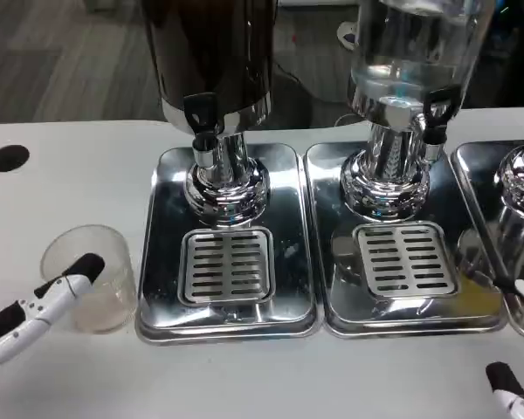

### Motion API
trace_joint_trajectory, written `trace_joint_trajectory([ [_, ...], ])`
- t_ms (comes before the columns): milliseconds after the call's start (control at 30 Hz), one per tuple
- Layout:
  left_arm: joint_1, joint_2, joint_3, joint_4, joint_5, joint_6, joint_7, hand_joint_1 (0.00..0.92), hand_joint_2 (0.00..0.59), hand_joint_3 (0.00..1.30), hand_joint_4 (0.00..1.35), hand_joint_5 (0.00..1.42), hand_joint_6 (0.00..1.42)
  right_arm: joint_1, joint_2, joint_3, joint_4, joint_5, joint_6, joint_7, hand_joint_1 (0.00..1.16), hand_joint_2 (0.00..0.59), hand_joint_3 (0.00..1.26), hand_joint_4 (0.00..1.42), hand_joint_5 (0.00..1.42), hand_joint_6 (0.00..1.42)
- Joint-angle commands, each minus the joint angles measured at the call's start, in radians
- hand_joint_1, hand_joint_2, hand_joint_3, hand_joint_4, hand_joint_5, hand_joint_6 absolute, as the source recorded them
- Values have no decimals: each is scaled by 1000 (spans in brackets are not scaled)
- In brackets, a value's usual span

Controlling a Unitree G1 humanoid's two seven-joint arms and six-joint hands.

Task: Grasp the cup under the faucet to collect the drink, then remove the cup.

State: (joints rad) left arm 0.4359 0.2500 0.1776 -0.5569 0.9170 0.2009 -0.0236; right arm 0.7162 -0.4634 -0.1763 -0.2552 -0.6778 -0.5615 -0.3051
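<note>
Head view: clear cup (93, 278) is seen at lower left on the desk (70, 175), with left robot hand (35, 314) at it; full grip cannot be told. Right robot hand (511, 393): open. Step judged: reaching for or grasping the cup. Next, cup must be carried beneath dark dispenser's faucet (203, 118).

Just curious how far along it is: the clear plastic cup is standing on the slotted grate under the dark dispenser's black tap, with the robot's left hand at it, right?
Not quite. In the head view the clear plastic cup stands on the white table, left of the shiny metal drip tray, not on the slotted grate under the black tap. The left hand is at the cup, but whether it has a full grip cannot be told.
</note>
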Motion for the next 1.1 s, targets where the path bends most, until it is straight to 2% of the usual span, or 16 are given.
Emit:
trace_joint_trajectory([
  [33,-57,16,-37,63,53,35,-1,67,48,65,17,173,434,17,7,-17,2,22,-32,0,247,378,149,0,0,0],
  [200,-105,15,-83,115,114,79,10,104,57,85,43,220,481,28,7,-28,17,39,-58,6,244,378,155,0,0,0],
  [667,-216,28,-190,264,194,179,25,150,65,87,56,257,517,43,4,-56,50,86,-129,29,238,378,163,0,0,0],
  [900,-244,35,-245,297,231,202,31,253,77,87,65,274,542,36,3,-66,67,108,-151,46,237,378,167,0,0,0],
  [1100,-259,39,-275,319,246,221,32,275,75,103,84,296,569,30,6,-66,76,117,-169,59,236,378,167,0,0,0],
])
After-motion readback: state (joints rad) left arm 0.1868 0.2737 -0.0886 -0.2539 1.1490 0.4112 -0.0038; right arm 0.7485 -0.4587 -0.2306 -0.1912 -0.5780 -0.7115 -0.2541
